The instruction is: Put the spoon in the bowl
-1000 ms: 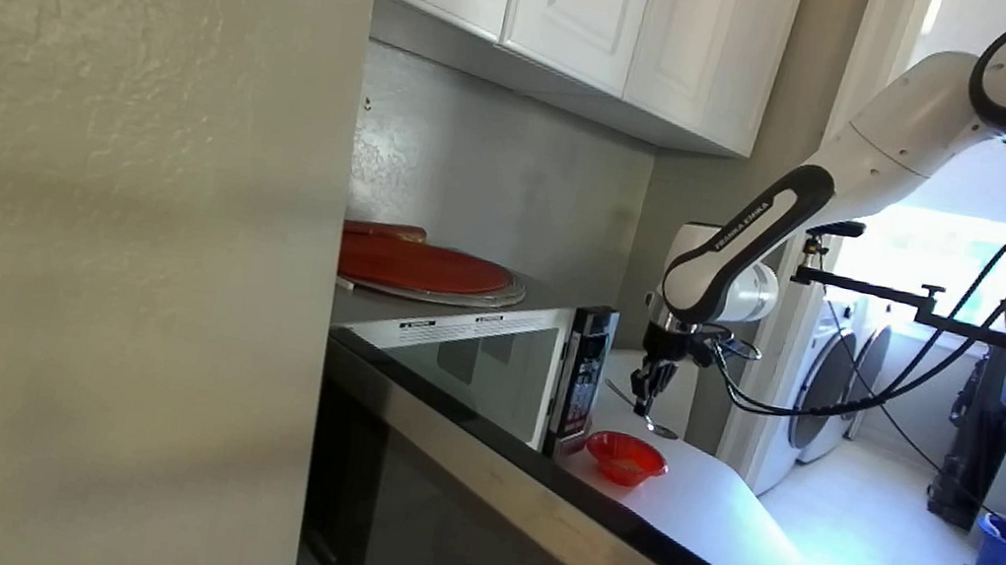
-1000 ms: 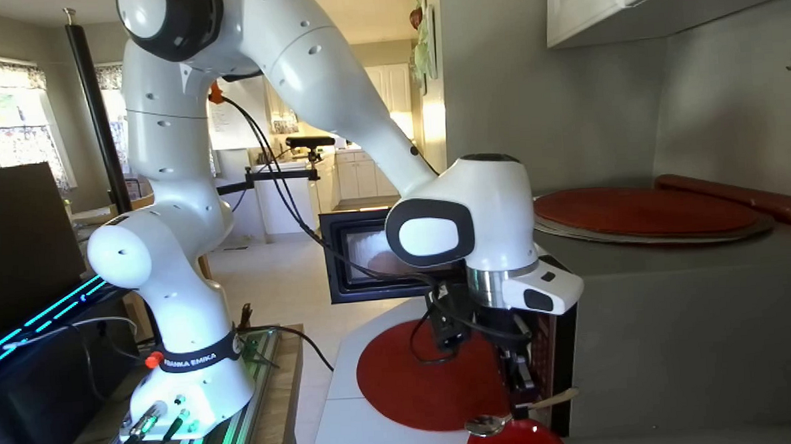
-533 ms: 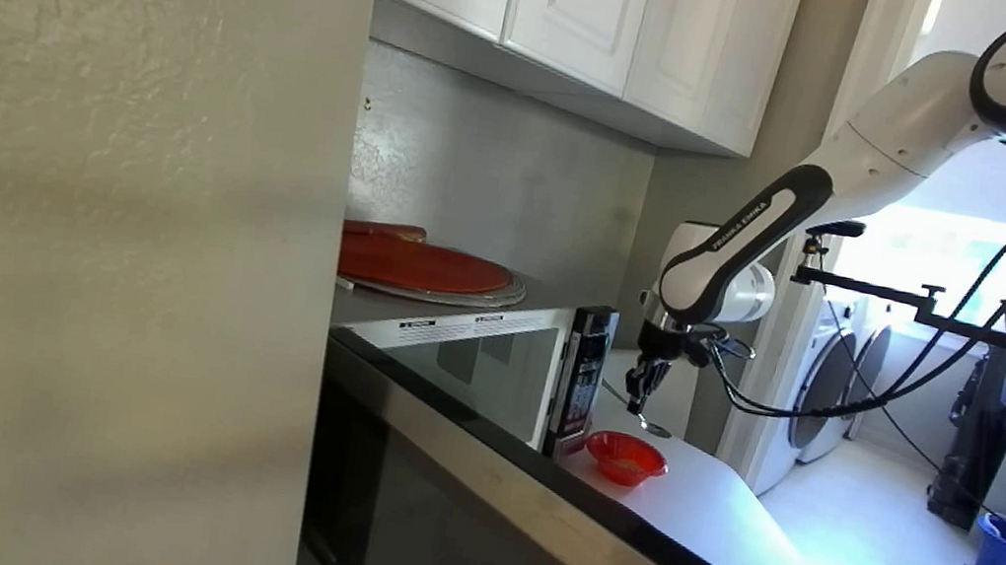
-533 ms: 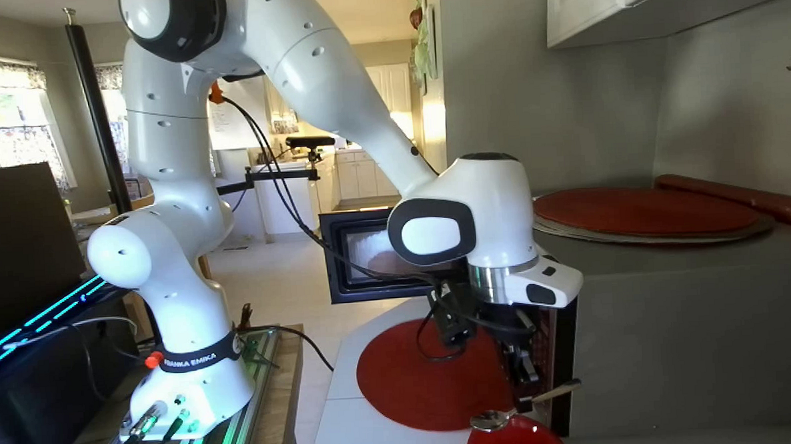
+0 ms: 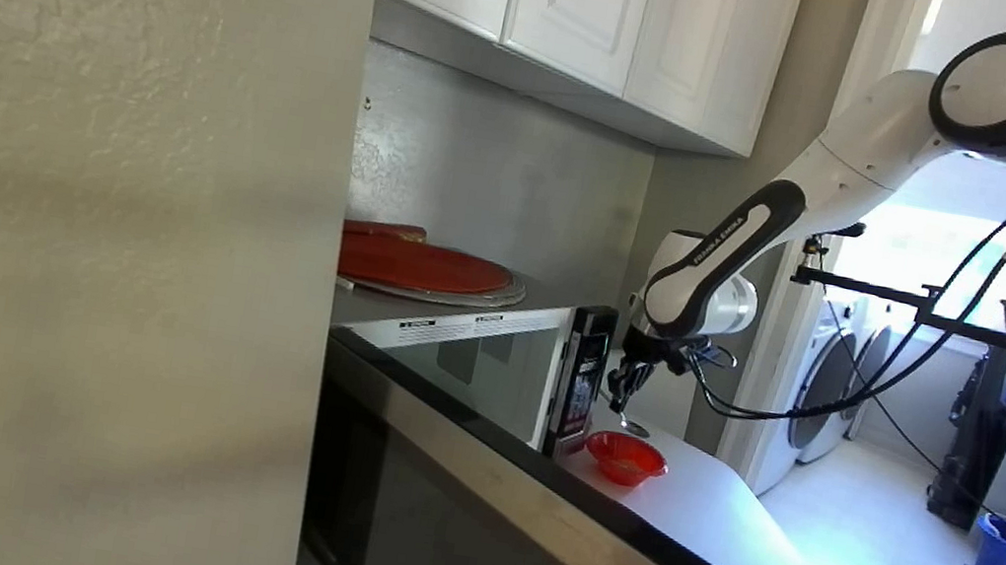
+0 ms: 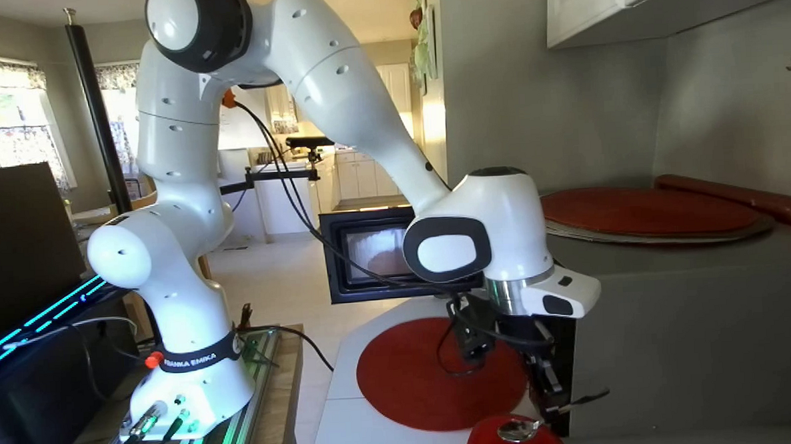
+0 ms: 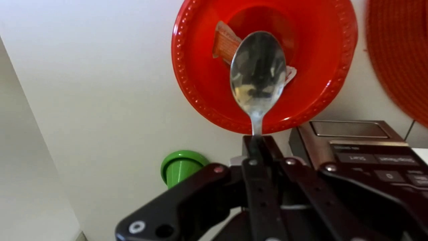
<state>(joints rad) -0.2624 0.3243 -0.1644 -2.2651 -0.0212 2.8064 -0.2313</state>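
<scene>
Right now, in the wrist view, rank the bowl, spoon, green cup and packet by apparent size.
1. Bowl
2. Spoon
Below these, unranked: green cup and packet. Both are partly hidden, so which looks smaller is unsure.

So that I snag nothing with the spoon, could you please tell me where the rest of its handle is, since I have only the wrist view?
Observer: In an exterior view, the handle of the spoon sticks out past the gripper, on the side away from the bowl.
Operator: I see only part of the microwave; is it open?
Observer: Yes, its door stands open.
Operator: Thank you; is anything on top of it?
Observer: Yes, a flat, round red mat.
</scene>
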